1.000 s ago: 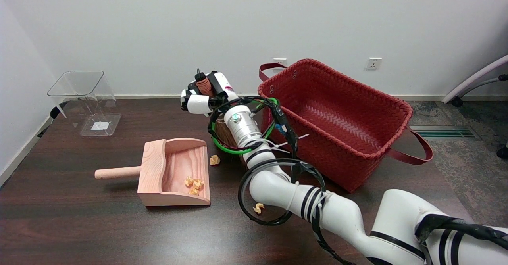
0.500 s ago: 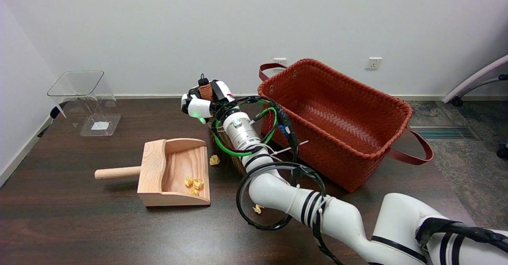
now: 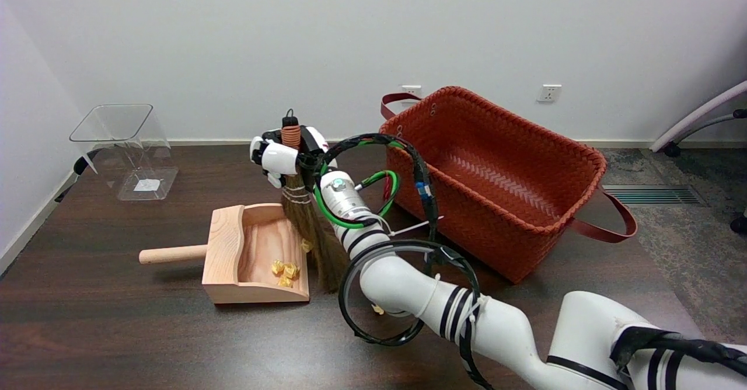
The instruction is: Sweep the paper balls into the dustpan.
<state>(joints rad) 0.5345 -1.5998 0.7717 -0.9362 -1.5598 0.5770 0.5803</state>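
My right hand (image 3: pixel 284 155) grips the handle of a small straw broom (image 3: pixel 312 232), held upright with its bristles down on the table at the open right side of the wooden dustpan (image 3: pixel 233 256). Several crumpled yellow paper balls (image 3: pixel 285 271) lie inside the pan near its front lip. One paper ball (image 3: pixel 304 245) sits at the pan's mouth, pressed against the bristles. Another paper ball (image 3: pixel 378 309) lies on the table partly hidden under my forearm.
A large red woven basket (image 3: pixel 589 162) stands to the right of the arm, close to its cables. A clear plastic bin (image 3: pixel 125 145) sits at the back left. The dustpan's round handle (image 3: pixel 169 254) points left.
My hand has swung the broom leftward, bringing the bristles out from behind the arm up to the dustpan's mouth. The loose ball by the pan has been pushed to its edge.
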